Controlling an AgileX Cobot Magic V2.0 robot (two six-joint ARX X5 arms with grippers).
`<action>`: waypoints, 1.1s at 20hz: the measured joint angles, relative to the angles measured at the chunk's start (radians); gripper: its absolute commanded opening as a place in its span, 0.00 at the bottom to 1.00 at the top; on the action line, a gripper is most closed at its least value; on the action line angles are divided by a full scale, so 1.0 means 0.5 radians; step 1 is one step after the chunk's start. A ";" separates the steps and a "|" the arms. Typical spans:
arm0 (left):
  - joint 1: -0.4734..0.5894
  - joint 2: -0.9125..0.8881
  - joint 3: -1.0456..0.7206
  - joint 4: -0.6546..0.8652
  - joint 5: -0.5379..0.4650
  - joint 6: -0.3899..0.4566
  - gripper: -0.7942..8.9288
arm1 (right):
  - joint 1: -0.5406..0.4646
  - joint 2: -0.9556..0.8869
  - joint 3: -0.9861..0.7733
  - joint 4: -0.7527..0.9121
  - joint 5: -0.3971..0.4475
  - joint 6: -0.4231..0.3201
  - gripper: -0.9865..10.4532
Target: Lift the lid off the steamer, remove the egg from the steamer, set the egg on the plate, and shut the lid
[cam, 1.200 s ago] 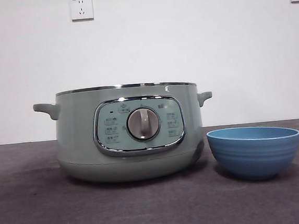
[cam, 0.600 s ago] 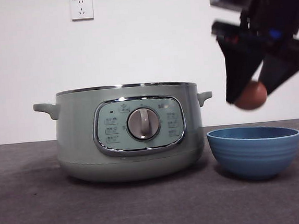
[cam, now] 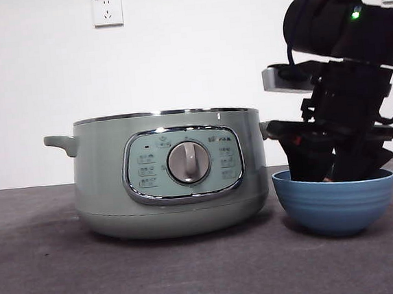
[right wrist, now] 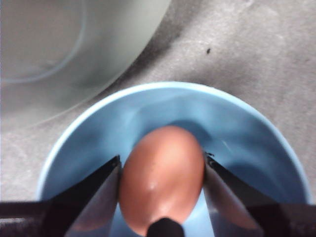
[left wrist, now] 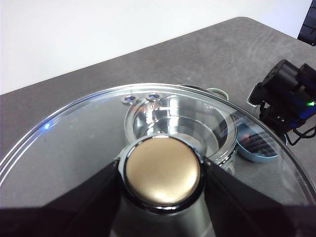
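The right gripper (right wrist: pixel 162 170) is clamped on one brown egg (right wrist: pixel 162 177), a black jaw pressed to each side of it. Egg and jaws sit low inside the single blue plate (right wrist: pixel 74 143), within its rim; whether the egg touches the plate's floor cannot be told. In the front view the same gripper (cam: pixel 336 169) comes down from the top right, big and dark, with its jaws dipping behind the plate's (cam: pixel 336 207) near wall, so the egg is hidden there. The plate stands on the grey table (cam: pixel 50 283) toward its right edge, just beside the one steamer (cam: pixel 103 176) but apart from it.

The left gripper (left wrist: pixel 162 173) is closed on the knob (left wrist: pixel 162 170) of the one glass lid (left wrist: pixel 74 148), a jaw on each side of the knob, which looks golden in this light. The lid is held above the table, and through and past the glass the open steamer (left wrist: pixel 173 123) shows below with its shiny metal inside. In that same view the plate (left wrist: pixel 254 148) shows mostly through the lid's glass, with the right arm (left wrist: pixel 289 96) above it.

The steamer stands near the middle of the table, lid off, its chrome rim bare. It has two side handles and one grey dial (cam: pixel 187 163) in a chrome-framed panel. One wall socket (cam: pixel 107 10) shows behind.
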 measured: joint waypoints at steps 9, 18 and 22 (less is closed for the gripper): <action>0.000 0.130 0.000 0.154 0.092 0.000 0.07 | -0.002 0.042 0.001 0.005 -0.002 -0.008 0.43; -0.002 0.649 0.000 0.597 0.259 0.008 0.07 | -0.002 -0.549 0.002 -0.071 0.004 -0.014 0.45; -0.002 0.931 0.000 0.754 0.257 0.030 0.07 | -0.002 -1.094 0.002 -0.076 0.004 -0.014 0.45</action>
